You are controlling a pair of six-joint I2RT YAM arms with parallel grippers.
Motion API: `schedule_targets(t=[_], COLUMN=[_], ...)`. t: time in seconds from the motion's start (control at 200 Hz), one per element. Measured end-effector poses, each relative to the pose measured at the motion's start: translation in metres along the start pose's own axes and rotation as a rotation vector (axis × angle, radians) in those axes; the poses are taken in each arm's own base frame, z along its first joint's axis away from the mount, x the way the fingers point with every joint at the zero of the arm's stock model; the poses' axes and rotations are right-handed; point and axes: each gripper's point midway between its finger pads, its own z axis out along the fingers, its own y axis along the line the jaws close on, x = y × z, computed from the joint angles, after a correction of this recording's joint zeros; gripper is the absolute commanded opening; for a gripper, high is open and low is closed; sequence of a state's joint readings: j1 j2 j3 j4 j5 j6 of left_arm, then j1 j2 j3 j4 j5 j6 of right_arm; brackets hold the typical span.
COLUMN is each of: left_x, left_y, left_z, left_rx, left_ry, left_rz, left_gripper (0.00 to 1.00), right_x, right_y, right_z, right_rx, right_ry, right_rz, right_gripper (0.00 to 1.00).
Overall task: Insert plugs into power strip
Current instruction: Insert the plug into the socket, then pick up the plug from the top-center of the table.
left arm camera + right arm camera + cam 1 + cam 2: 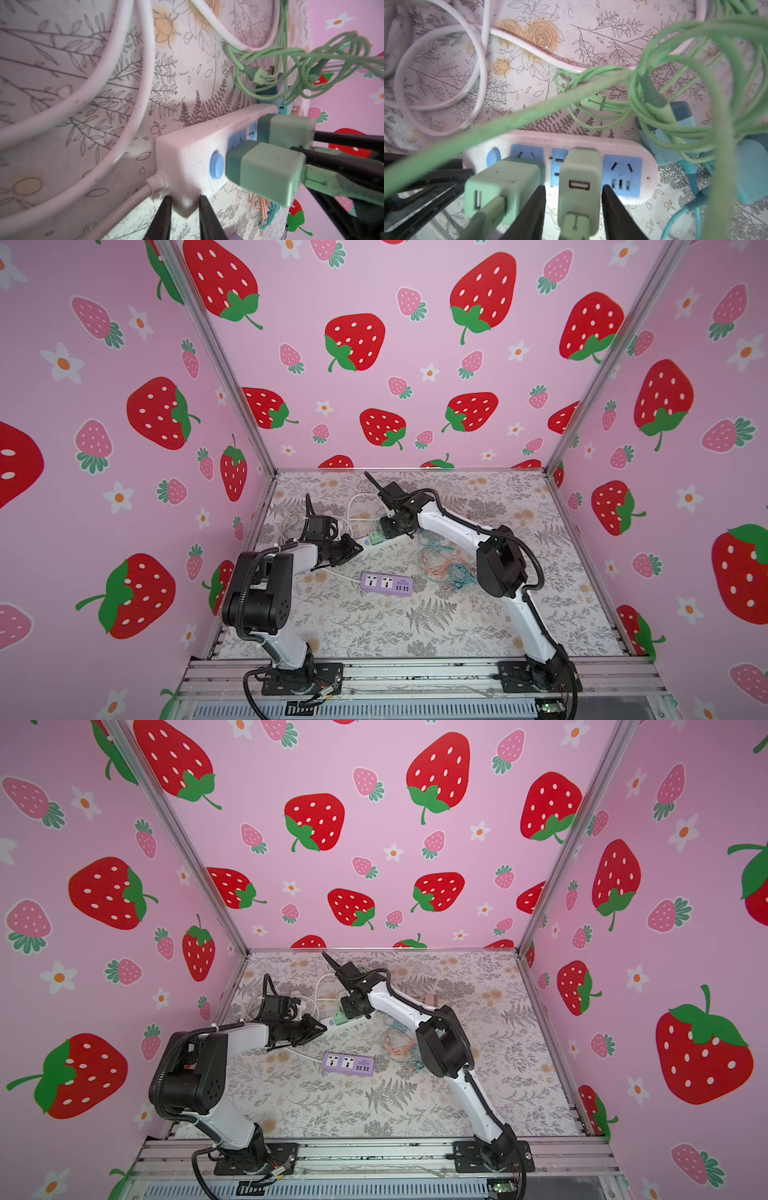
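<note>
Mint plug (579,182) sits seated in the power strip (651,172) between slightly parted jaws of the right pincer (573,188); left pincer (185,198) grips the strip's end. Backing straight off looks safest, clear of the green cable (508,124).

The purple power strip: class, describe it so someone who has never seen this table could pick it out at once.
Look at the flowered table between the left arm and the right arm. Near its middle, nearer the arms' bases than the long white power strip, lies a short purple power strip. Unlike the white one, it has nothing plugged in.
</note>
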State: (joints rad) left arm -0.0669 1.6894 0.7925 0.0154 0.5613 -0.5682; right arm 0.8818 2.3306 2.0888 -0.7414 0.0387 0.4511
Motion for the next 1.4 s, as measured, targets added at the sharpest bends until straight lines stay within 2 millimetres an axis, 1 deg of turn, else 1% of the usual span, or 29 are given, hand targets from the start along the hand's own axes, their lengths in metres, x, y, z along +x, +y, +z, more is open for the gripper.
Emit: schedule_targets(t=[0.03,0.045,0.19,0.315,0.43,0.525,0.68,0.815,0.91,1.005,1.151,1.231,1.301,1.401], left_x=[0.000,0.000,0.000,-0.003,-0.007,-0.010,-0.014,-0.019,-0.022,-0.023,-0.023,-0.020,-0.017,-0.012], left_y=[0.000,0.000,-0.002,-0.005,-0.011,-0.016,-0.024,-0.031,-0.038,-0.047,-0.059,-0.064,-0.068,-0.072], left_z=[0.000,0.000,-0.001,-0.004,-0.010,-0.016,-0.033,-0.049,-0.062,-0.075,-0.094,-0.104,-0.112,-0.120], left_rx=[-0.001,-0.001,-0.005,-0.002,0.006,0.010,0.013,0.009,0.009,0.014,0.017,0.018,0.020,0.024], left_ry=[0.003,0.004,0.009,0.005,-0.011,-0.022,-0.050,-0.084,-0.110,-0.129,-0.158,-0.171,-0.176,-0.180], left_rz=[-0.001,-0.002,-0.005,-0.004,0.003,0.007,0.015,0.020,0.031,0.047,0.077,0.092,0.107,0.122], left_gripper=[0.28,0.29,0.35,0.43,0.47,0.51,0.57,0.61,0.62,0.63,0.65,0.65,0.66,0.66], right_x=[0.001,0.002,0.012,0.018,0.023,0.031,0.044,0.051,0.054,0.057,0.065,0.066,0.067,0.058], right_y=[0.000,0.000,-0.003,-0.002,0.001,0.003,0.004,-0.003,-0.019,-0.047,-0.091,-0.111,-0.121,-0.125], right_z=[-0.002,-0.003,-0.016,-0.029,-0.042,-0.055,-0.079,-0.097,-0.104,-0.106,-0.099,-0.093,-0.090,-0.089], right_rx=[0.000,-0.002,-0.007,-0.025,-0.061,-0.093,-0.141,-0.162,-0.159,-0.133,-0.073,-0.040,-0.018,-0.007], right_ry=[0.000,0.001,0.012,0.012,0.005,0.000,-0.020,-0.056,-0.085,-0.110,-0.132,-0.143,-0.154,-0.191], right_rz=[-0.002,-0.003,-0.006,-0.009,-0.015,-0.023,-0.033,-0.024,0.006,0.060,0.156,0.201,0.224,0.235], right_gripper=[0.51,0.55,0.63,0.64,0.64,0.64,0.64,0.64,0.62,0.62,0.60,0.59,0.59,0.58])
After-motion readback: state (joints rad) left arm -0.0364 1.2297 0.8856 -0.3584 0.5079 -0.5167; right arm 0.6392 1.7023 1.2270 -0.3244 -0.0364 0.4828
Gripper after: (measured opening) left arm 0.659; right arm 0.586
